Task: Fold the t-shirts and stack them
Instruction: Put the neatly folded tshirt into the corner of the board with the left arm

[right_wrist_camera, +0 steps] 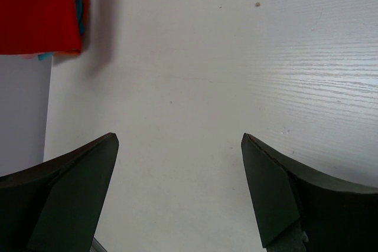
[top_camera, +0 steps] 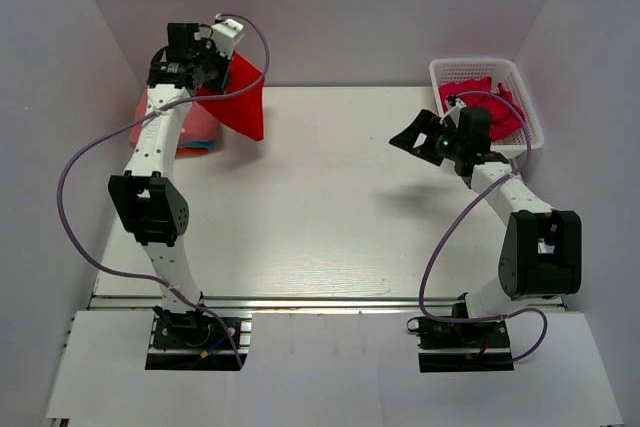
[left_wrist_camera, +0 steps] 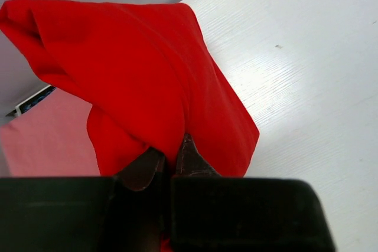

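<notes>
Red t-shirt (left_wrist_camera: pixel 147 75) pinched in left gripper (left_wrist_camera: pixel 171 156), jaws nearly together on the cloth. It hangs at far-left table (top_camera: pixel 330 207) corner, over the salmon-pink stack (top_camera: pixel 195 132). Right gripper (right_wrist_camera: pixel 180 146) jaws wide apart, holding nothing, near basket (top_camera: pixel 485 65) with crimson-pink shirts (top_camera: pixel 495 97).

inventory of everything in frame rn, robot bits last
red shirt: one, bright red, far left, hanging above the stack
stack: count unclear, salmon-pink on top with teal and orange edges, far-left corner
basket: one, white lattice, far-right corner
pink shirts: count unclear, crimson-pink, bunched in the basket
table: one, white
cables: two, purple, one along each arm
left gripper: black, far left, shut on the red shirt
right gripper: black, beside the basket, open, empty
</notes>
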`<control>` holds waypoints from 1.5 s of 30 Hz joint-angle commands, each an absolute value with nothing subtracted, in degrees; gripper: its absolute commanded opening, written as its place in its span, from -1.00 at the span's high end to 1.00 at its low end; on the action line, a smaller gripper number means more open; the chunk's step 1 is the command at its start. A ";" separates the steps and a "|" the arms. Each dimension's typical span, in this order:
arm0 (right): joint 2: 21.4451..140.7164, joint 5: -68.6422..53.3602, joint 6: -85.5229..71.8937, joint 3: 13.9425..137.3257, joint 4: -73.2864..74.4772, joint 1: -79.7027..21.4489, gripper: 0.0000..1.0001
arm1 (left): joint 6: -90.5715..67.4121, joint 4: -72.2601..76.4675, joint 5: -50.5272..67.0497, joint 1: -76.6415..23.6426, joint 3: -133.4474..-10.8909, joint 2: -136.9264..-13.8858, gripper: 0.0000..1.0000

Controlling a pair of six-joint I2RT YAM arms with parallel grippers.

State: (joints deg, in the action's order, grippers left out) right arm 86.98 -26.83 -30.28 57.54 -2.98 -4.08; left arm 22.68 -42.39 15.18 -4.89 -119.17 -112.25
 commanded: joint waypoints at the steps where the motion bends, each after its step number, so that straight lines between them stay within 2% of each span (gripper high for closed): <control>1: 85.87 -26.01 -30.23 58.27 -3.78 -3.96 -0.81 | 27.16 -44.47 16.26 -2.82 -123.57 -110.13 1.00; 24: 88.07 -21.09 -27.69 63.02 1.57 -4.48 -0.81 | 27.77 -44.47 18.54 12.03 -132.18 -119.27 1.00; 36: 89.82 -21.00 -27.86 64.34 2.29 -4.57 -0.81 | 29.96 -40.43 19.24 20.21 -131.40 -123.65 1.00; 45: 90.88 -20.57 -27.51 65.30 3.25 -4.83 -0.81 | 29.09 -37.35 21.53 22.59 -131.92 -129.63 1.00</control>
State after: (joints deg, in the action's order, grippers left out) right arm 90.39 -21.10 -28.32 62.35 3.31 -4.45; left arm 29.04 -40.32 20.10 22.02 -129.54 -129.27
